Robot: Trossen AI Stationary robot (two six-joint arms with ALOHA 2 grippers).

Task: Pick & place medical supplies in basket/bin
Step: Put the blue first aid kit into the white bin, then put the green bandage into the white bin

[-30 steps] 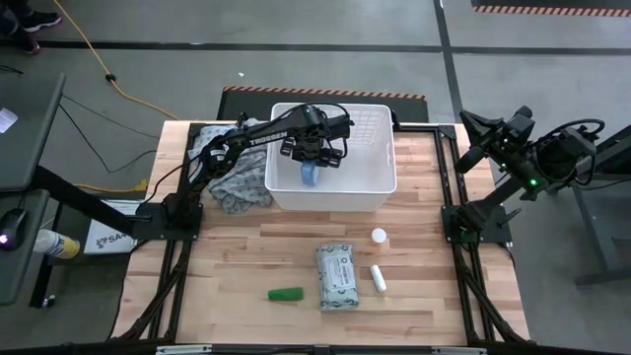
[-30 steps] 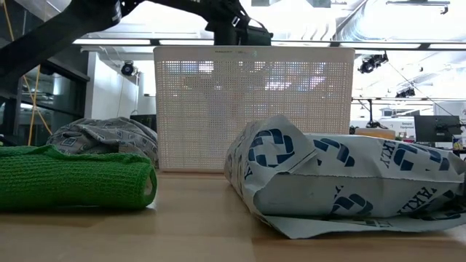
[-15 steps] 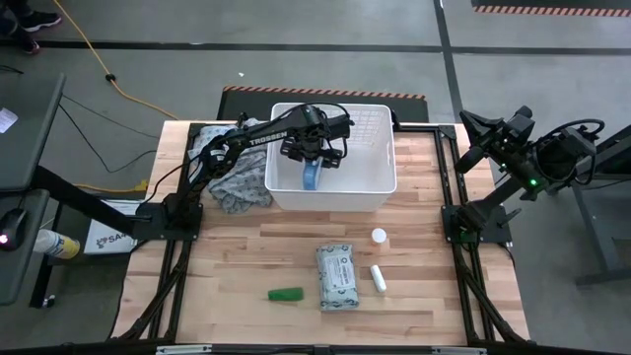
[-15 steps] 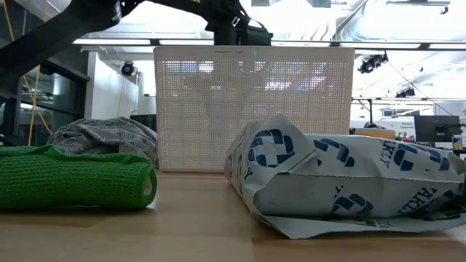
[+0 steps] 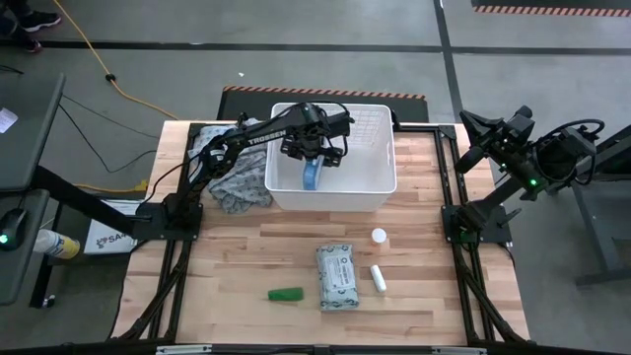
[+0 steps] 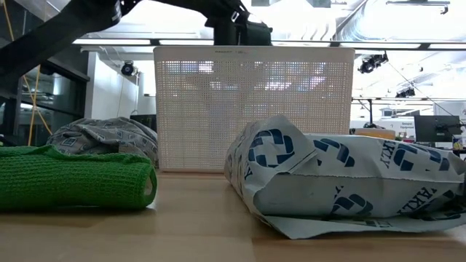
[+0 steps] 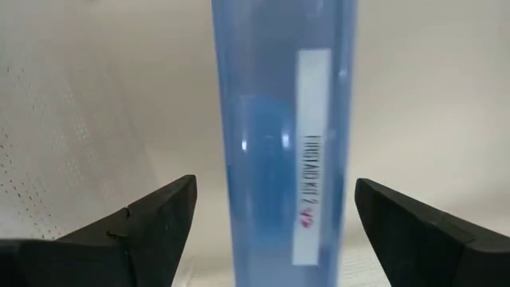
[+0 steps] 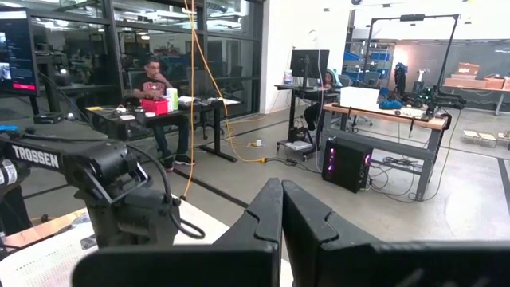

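My left gripper [image 5: 314, 148] hangs open over the white gridded basket [image 5: 380, 182]. In the left wrist view its two fingers stand wide apart on either side of the blue-white flat packet [image 7: 279, 159], with a gap on each side. The packet [image 5: 311, 177] is inside the basket, on the floor below the gripper. The grey-white soft pack [image 5: 337, 276], the green bar [image 5: 286, 294], the white tube [image 5: 377, 277] and the vial [image 5: 379, 236] lie on the table nearer me. My right gripper [image 8: 281, 191] is shut and waits off the table's right edge [image 5: 471, 128].
A grey patterned cloth [image 5: 232, 177] is bunched against the basket's left wall. In the low view the soft pack [image 6: 342, 182] and green bar [image 6: 73, 178] fill the foreground, with the basket [image 6: 251, 109] behind them. Bare wood lies between the basket and the loose items.
The blue-white packet has dropped from just under the left gripper to the basket floor, and more of its length shows now. The left gripper has stayed over the basket, drawing slightly up.
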